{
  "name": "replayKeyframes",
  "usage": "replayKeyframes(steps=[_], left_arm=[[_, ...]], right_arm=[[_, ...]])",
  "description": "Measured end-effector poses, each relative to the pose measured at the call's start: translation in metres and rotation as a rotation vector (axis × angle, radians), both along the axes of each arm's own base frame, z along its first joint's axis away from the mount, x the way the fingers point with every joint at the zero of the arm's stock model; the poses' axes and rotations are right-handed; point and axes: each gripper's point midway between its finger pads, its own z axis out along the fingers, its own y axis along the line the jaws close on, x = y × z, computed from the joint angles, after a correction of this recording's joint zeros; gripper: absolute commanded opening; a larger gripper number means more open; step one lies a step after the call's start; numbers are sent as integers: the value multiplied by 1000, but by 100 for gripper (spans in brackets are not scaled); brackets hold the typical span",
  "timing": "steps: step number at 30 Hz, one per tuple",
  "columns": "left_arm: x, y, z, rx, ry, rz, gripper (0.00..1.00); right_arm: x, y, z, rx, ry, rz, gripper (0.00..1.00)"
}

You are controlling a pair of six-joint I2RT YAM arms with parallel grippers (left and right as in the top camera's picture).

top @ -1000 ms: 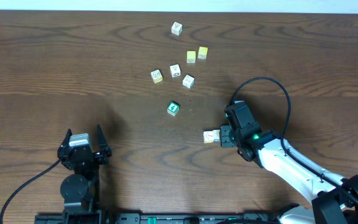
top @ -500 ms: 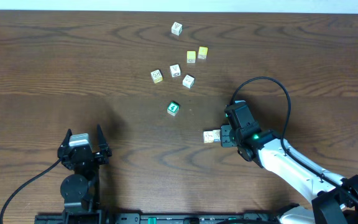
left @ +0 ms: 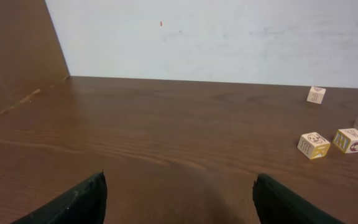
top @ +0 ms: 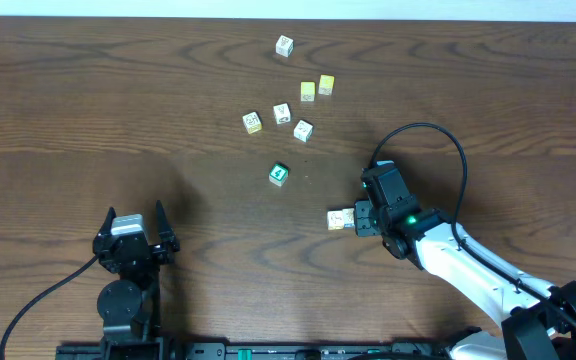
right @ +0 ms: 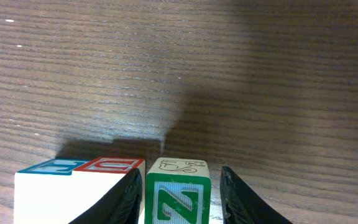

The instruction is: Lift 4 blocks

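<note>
Brown wood with wavy lines makes up the desk (top: 88,100), and from above a bunch of tiny blocks sits on its far middle part. A far white block (top: 284,45) is the one farthest back, and two yellow blocks (top: 308,91) sit side by side a bit nearer. Below them a cream block (top: 252,122), a dark-letter block (top: 282,113) and a blue-edged block (top: 303,130) make a loose row, close but not touching. A green block (top: 279,174) sits alone, nearer still. The right pincer (top: 360,218) is down low on the desk, right of the middle, pointing left, with a pale block (top: 336,220) at its tip. The left pincer (top: 135,217) is at the near left, well apart from all the blocks, with its fingers spread wide. From the left wrist, the two dark fingers (left: 73,202) stand far apart over bare desk, a white wall (left: 229,37) is at the back, and the cream block (left: 314,145) shows off to the right with a few other blocks near it. From the right wrist, the green N block (right: 178,190) stands on the desk between the two dark fingers (right: 241,202), its white N facing us. The fingers are just beside it on each side, but I cannot tell if they are squeezing it or not. A red and a blue letter block (right: 73,190) sit in a row right next to it, just outside one finger
</note>
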Motion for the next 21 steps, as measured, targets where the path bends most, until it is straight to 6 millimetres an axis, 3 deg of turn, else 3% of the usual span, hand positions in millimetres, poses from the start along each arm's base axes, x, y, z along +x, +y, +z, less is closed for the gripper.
replayKeyframes(steps=[15,21], left_arm=[[0,0,0,0,0,0,75],[0,0,0,0,0,0,76]], right_arm=[[13,6,13,0,-41,27,42],[10,-6,10,-48,-19,10,34]])
